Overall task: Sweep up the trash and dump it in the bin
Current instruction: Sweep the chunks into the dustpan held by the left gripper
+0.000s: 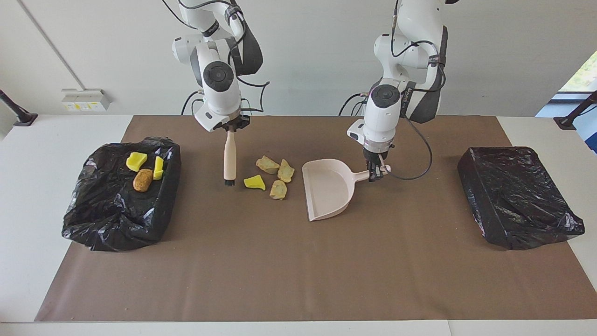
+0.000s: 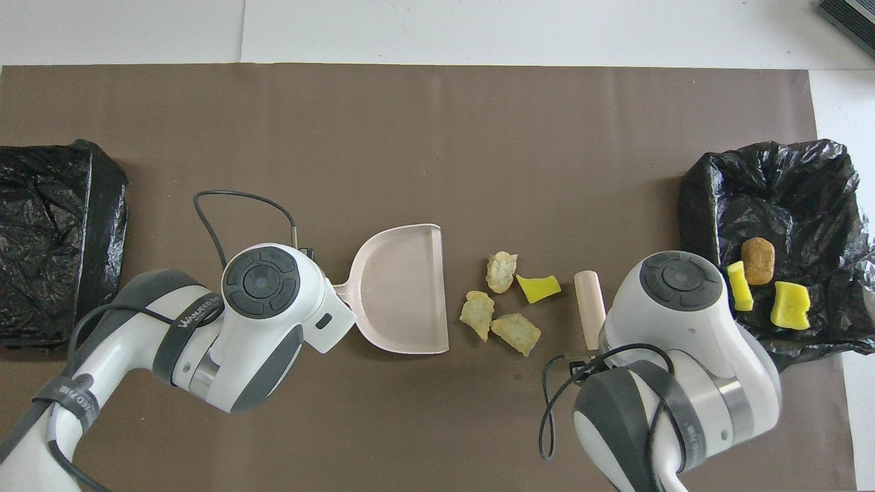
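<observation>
While the left claw (image 1: 376, 173) grips the dustpan (image 1: 327, 188) handle, the right claw (image 1: 230, 129) clamps the brush (image 1: 229, 158) upright beside the trash (image 1: 273, 175).

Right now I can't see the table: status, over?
Left pincer shut on pink plastic dustpan. Right pincer shut on pale-handled brush. Four loose yellow and tan trash chunks between them. Nothing in the way.

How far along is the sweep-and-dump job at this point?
Partly done: three pieces lie in the open bin. In hand: right gripper holds the brush, left gripper the dustpan. Left: four pieces lie on the mat between brush and empty pan.
</observation>
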`<act>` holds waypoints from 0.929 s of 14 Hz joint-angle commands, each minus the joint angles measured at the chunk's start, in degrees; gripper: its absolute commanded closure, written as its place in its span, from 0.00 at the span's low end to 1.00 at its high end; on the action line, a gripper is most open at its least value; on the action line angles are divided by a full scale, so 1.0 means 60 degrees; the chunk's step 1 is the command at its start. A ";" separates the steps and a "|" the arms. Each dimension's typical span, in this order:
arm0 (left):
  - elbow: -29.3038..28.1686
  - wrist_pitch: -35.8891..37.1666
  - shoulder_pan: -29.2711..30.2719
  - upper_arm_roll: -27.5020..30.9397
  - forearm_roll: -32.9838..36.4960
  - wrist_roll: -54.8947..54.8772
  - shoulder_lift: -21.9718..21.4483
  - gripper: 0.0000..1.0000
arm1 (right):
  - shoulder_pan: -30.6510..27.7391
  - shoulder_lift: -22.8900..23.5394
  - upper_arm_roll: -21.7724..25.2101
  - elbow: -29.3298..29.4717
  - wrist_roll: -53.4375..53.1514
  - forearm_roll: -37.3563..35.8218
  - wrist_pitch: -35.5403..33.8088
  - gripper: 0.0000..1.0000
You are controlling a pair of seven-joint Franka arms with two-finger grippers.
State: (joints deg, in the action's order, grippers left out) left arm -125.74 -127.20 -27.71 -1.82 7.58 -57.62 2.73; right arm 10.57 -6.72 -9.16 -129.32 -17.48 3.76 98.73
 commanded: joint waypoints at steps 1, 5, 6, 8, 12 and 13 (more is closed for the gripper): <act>-0.0547 -0.0158 -0.0201 0.0083 0.0216 0.0315 -0.0425 1.00 | 0.0521 0.0546 -0.0056 0.0020 -0.0279 0.1081 0.1015 1.00; -0.0723 -0.0143 -0.0259 0.0083 0.0216 0.0418 -0.0542 1.00 | 0.1620 0.1820 -0.0056 0.0706 -0.0690 0.2987 0.2395 1.00; -0.0723 -0.0143 -0.0259 0.0083 0.0216 0.0419 -0.0543 1.00 | 0.1811 0.1953 -0.0056 0.0912 -0.0661 0.3440 0.2557 1.00; -0.0738 -0.0128 -0.0143 0.0083 0.0216 0.0404 -0.0543 1.00 | 0.1857 0.2232 -0.0070 0.1366 -0.0632 0.4567 0.2864 1.00; -0.0753 -0.0172 0.0004 0.0083 0.0201 0.0360 -0.0528 1.00 | 0.2018 0.2630 -0.0056 0.2773 -0.0734 0.4750 0.2574 1.00; -0.0753 -0.0244 0.0120 0.0083 0.0201 0.0287 -0.0513 1.00 | 0.1974 0.2324 0.0031 0.2804 -0.0763 0.4647 0.2239 1.00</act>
State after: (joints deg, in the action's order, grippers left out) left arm -127.94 -127.24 -28.00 -1.51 7.58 -56.12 1.47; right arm 22.64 7.70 -9.33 -115.74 -21.14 31.48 115.22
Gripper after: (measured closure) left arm 0.683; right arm 0.749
